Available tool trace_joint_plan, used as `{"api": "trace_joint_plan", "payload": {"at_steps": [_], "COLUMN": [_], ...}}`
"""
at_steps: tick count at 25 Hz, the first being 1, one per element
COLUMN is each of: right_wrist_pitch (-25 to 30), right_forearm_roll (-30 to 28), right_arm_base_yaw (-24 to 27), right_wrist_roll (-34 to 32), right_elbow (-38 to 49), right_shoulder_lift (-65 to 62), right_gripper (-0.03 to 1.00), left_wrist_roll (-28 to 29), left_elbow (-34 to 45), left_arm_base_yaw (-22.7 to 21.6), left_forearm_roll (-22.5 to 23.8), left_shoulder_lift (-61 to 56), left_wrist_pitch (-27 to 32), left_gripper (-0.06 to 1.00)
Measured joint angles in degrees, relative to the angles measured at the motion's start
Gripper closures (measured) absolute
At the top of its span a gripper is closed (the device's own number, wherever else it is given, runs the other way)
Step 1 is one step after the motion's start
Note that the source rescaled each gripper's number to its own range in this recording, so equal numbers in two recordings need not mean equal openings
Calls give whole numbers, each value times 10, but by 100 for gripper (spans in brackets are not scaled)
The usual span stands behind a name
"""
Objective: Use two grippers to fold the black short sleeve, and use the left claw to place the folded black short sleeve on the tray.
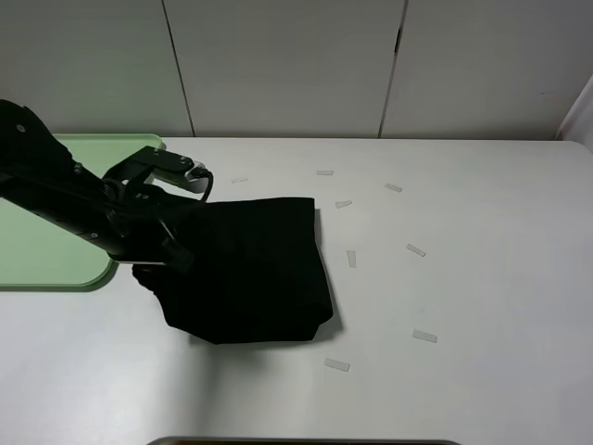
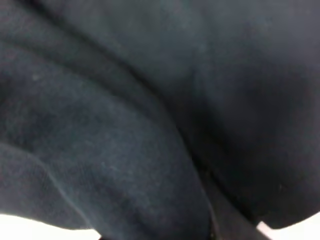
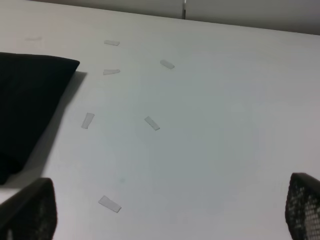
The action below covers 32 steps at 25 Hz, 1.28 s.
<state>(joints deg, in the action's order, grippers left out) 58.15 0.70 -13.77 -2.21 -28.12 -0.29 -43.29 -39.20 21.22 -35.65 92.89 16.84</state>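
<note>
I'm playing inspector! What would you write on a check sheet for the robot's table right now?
Surface: flat white table, no spills seen.
Job's things: plain black soft fabric T-shirt, folded, held up by the left gripper, not on the tray; pale mint-green rectangular plastic tray at the table's left edge.
Clutter: small pale tape strips scattered right of the shirt.
Grippers: left gripper at the shirt's left edge, jaws hidden by cloth; right gripper open, holding nothing.
Cables: black looped cable on the left arm.
Surroundings: pale wall panels behind the table.
</note>
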Motion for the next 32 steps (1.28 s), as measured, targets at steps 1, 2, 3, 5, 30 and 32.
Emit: {"api": "trace_joint_plan", "payload": {"at_steps": [1, 2, 3, 5, 30, 32], "right_wrist_pitch": [0, 0, 0, 0, 0, 0], "right_forearm_roll": [0, 0, 0, 0, 0, 0], "right_arm_base_yaw": [0, 0, 0, 0, 0, 0], "right_wrist_roll": [0, 0, 0, 0, 0, 0], "right_elbow": [0, 0, 0, 0, 0, 0], "right_shoulder_lift": [0, 0, 0, 0, 0, 0], "right_gripper": [-3, -3, -3, -3, -3, -3], "left_wrist_roll": [-23, -45, -96, -118, -245, -234], "left_elbow": [-1, -1, -3, -6, -116, -124], "left_arm_base_yaw": [3, 6, 14, 18, 167, 167], "left_forearm_roll": [-1, -4, -18, -30, -201, -238], "left_shoulder_lift": [0, 0, 1, 2, 95, 104], "left_wrist_pitch": [-3, -6, -11, -13, 1, 2], "left_gripper": [85, 85, 85, 85, 85, 85]}}
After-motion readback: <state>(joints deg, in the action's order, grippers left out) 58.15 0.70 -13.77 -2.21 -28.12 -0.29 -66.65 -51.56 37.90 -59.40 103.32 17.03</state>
